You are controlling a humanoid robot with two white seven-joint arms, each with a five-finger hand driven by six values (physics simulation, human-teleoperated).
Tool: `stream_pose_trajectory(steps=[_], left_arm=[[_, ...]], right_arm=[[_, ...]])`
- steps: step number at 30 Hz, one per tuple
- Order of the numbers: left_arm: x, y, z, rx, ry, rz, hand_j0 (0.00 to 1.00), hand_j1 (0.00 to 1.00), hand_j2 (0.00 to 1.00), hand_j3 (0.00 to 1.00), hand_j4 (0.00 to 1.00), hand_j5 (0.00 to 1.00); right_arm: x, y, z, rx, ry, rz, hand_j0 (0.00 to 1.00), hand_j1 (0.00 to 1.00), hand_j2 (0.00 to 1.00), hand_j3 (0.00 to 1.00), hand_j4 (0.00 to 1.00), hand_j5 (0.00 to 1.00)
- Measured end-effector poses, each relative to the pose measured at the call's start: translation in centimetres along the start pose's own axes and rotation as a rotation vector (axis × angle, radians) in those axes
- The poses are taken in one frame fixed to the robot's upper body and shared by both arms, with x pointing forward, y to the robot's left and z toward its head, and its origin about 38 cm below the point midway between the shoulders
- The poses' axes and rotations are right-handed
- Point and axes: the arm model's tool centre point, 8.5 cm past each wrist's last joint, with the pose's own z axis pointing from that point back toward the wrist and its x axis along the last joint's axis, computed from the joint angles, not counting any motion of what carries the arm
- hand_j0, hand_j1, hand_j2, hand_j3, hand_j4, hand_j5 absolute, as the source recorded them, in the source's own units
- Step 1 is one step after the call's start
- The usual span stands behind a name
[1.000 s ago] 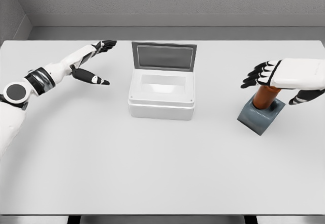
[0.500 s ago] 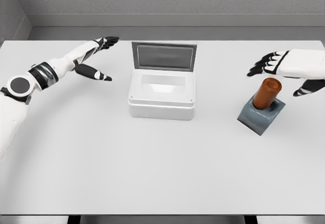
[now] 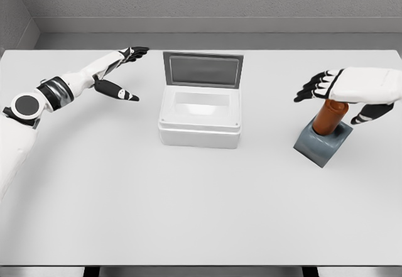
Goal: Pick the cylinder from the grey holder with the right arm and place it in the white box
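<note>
The cylinder (image 3: pixel 328 117), a rust-brown one, stands in the grey holder (image 3: pixel 321 142) over on the right side of the tabletop (image 3: pixel 201 195), leaning a little toward the back. The holder sits tilted too, its dark block resting flat on the white surface. The right hand (image 3: pixel 342 92) hovers just above the cylinder's top, palm down, covering the upper end from where I look; its fingers (image 3: pixel 314 88) are stretched out flat toward the left and the thumb hangs down on the far right side, so it is spread wide and has hold of nothing. Whether the palm touches the cylinder I cannot tell. The white box (image 3: pixel 200 117) sits near the middle of the tabletop, well apart from the holder, with its lid (image 3: pixel 202 70) standing upright at the back and the inside bare. On the far left, the left hand (image 3: pixel 119 73) reaches out above the tabletop near the box's lid, fingers extended and thumb angled down, gripping nothing
</note>
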Motion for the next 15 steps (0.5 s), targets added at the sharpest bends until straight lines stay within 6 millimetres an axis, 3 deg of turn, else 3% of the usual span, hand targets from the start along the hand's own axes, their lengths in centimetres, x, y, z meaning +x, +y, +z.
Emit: stream_pose_trajectory(steps=[13,15], left_arm=[[0.1,-0.1,-0.1,-0.002,-0.003,0.000,1.00,1.00,1.00,1.00,1.00,1.00],[0.1,0.0,-0.1,-0.001,-0.003,-0.001,1.00,1.00,1.00,1.00,1.00,1.00]], right_arm=[[0.1,1.0,-0.4,0.032,-0.004,-0.009,1.00,1.00,1.00,1.00,1.00,1.00],[0.0,1.0,-0.4,0.038,-0.001,-0.004,0.92,0.92,0.92,0.92,0.92,0.92]])
